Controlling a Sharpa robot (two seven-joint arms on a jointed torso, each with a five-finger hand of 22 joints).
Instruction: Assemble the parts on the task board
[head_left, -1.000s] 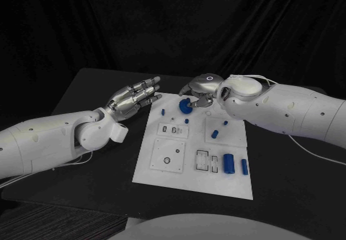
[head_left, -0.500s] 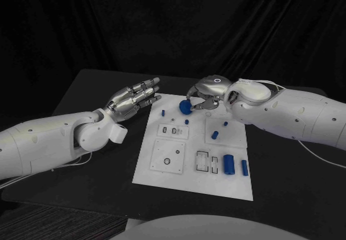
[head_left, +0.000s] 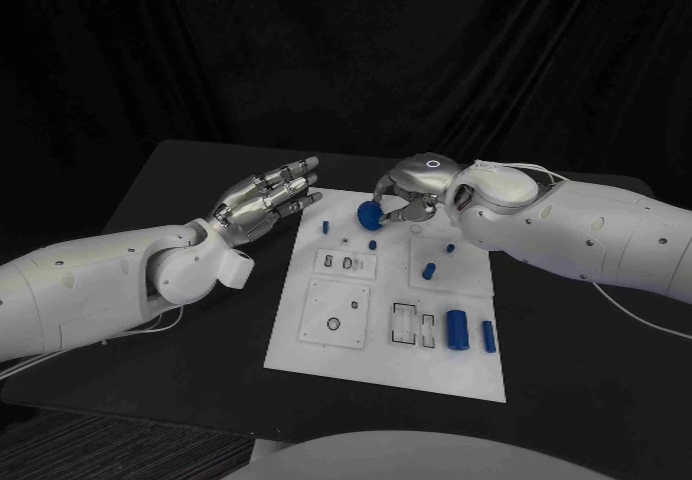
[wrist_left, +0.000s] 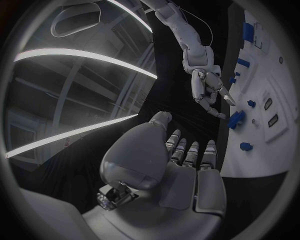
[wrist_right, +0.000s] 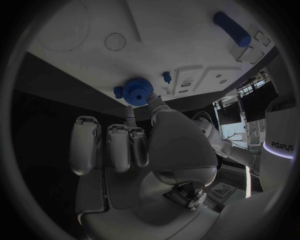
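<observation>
— Blue is the colour of the gear (head_left: 371, 214) that the right hand (head_left: 408, 191) pinches between its fingertips, above the far edge of the board (head_left: 389, 352). What is different from one second ago?

— The right hand has moved a little to the right, and the gear has turned nearly in place; the gear now looks more like a flat disc turned to the camera. The left hand (head_left: 265, 200) has not moved. It hovers beside the far left corner of the board, fingers straight and apart, holding nothing.

— And the other parts?

— They lie as before. A big cylinder (head_left: 457, 327) and a thinner one (head_left: 489, 335) are near the right edge, close to the near right corner. Small pegs (head_left: 430, 268) stand in the middle and far part of the board.

— What is hard to see?

— From the head camera I cannot tell if the gear touches the board or hangs above it. In the right wrist view the gear (wrist_right: 137, 90) sits at the fingertips, close to the white surface, with a small peg (wrist_right: 166, 76) near it, but contact is not clear. The right arm covers the far right corner of the board.
</observation>
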